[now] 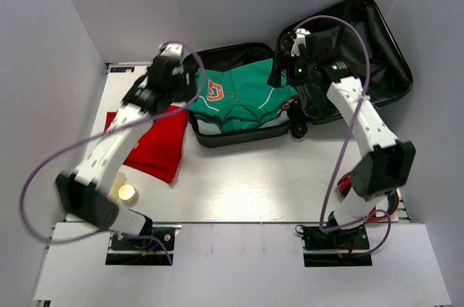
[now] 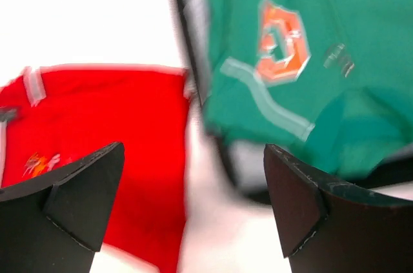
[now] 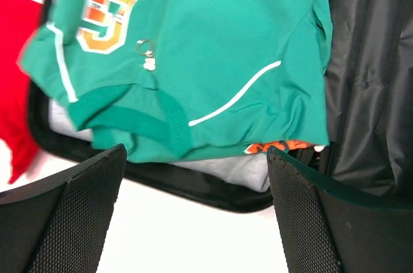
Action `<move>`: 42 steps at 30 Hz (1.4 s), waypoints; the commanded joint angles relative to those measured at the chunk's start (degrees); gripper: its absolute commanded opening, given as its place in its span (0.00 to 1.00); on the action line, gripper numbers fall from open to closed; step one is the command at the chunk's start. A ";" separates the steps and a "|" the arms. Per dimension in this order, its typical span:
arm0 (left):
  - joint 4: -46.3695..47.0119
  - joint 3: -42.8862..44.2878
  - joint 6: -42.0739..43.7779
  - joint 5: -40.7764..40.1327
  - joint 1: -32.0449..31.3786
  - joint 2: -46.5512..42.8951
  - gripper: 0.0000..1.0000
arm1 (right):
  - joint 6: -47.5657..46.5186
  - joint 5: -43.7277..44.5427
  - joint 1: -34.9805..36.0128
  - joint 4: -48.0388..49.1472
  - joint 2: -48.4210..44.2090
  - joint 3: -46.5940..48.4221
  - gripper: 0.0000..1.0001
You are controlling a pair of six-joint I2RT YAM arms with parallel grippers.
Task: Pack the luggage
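The luggage (image 1: 239, 138) lies open, its base half at the middle of the table and its black-lined lid (image 1: 377, 53) folded out to the right. A green jersey (image 1: 243, 93) with an orange emblem lies on top in the base half, over a grey garment (image 3: 239, 171). A red shirt (image 1: 156, 144) lies flat on the table left of the case. My left gripper (image 1: 183, 78) hangs open above the case's left rim, between red shirt (image 2: 97, 124) and green jersey (image 2: 290, 60), holding nothing. My right gripper (image 1: 288, 69) hangs open over the jersey's right end (image 3: 193, 47), empty.
A small round yellowish object (image 1: 127, 192) sits near the left arm's base. White walls close in the table on the left, back and right. The case's wheels (image 1: 297, 130) stick out at its front right corner. The case rim (image 3: 193, 186) crosses below the right fingers.
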 commanded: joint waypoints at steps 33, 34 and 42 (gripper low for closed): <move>20.21 -44.81 2.05 -16.99 -5.17 5.51 0.45 | 3.57 -1.69 -0.09 2.01 -18.59 -22.47 0.90; 18.82 -44.12 1.53 -18.29 -5.35 5.34 0.18 | 3.22 -1.43 -0.09 1.93 -18.59 -22.47 0.90; 15.38 -35.32 2.75 -16.99 -1.66 -5.28 0.00 | 2.51 0.86 -0.09 1.58 -20.61 -22.64 0.90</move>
